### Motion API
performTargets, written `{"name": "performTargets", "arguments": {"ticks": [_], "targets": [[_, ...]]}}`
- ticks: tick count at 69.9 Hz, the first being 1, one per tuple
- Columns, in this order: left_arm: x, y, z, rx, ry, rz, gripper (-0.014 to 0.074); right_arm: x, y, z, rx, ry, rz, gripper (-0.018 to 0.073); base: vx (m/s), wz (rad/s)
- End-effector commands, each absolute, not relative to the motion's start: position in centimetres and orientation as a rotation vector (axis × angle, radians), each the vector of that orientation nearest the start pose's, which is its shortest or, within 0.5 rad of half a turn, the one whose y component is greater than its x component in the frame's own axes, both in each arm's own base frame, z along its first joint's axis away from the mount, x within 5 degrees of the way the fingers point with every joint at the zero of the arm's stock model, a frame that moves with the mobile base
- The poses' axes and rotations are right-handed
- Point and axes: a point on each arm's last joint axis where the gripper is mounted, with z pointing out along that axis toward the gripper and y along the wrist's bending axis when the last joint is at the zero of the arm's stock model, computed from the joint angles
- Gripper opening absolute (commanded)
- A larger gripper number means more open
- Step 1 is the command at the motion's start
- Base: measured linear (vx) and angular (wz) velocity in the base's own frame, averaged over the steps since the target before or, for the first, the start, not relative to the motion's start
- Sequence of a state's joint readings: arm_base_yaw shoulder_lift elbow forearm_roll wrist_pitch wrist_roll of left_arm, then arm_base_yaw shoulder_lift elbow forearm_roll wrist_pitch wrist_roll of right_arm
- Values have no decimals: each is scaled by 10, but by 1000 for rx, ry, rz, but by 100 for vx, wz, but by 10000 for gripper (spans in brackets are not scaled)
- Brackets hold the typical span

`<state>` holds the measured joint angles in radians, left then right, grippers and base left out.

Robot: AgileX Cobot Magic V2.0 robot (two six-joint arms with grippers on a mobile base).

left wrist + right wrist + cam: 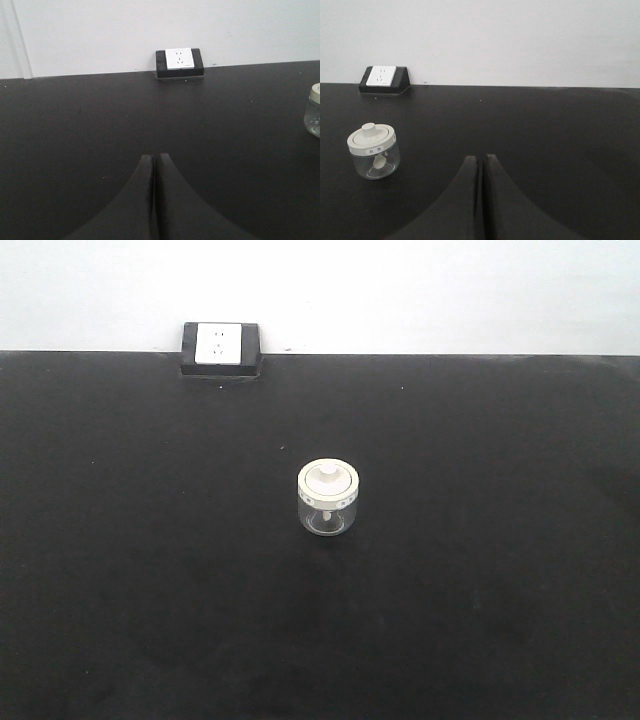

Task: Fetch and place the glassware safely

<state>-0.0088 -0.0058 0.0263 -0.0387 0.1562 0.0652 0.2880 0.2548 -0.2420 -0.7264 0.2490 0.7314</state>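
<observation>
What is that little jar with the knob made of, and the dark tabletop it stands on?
The jar body looks like clear, glossy glass: you see straight through it to the table and a small white piece inside. Its lid is opaque cream-white, smooth, probably plastic, though ceramic cannot be ruled out. The table is black and matte, barely reflecting; its material is unclear.

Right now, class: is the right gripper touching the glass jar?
Apart. The right wrist view shows the right gripper, fingers closed together, with bare black table between it and the glass jar off to its left.
</observation>
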Motion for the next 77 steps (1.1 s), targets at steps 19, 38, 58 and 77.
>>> {"name": "performTargets", "arguments": {"ticks": [19, 38, 58, 77], "targets": [[57, -2, 186, 8, 1620, -28, -7, 76, 10, 275, -137, 1616, 109, -1, 0, 0], [57, -2, 186, 8, 1619, -28, -7, 76, 10, 275, -137, 1616, 109, -1, 0, 0], [57, -2, 186, 9, 1621, -27, -7, 76, 10, 275, -137, 1616, 109, -1, 0, 0], [57, -2, 186, 9, 1621, -27, -7, 76, 10, 275, -137, 1616, 109, -1, 0, 0]]}}
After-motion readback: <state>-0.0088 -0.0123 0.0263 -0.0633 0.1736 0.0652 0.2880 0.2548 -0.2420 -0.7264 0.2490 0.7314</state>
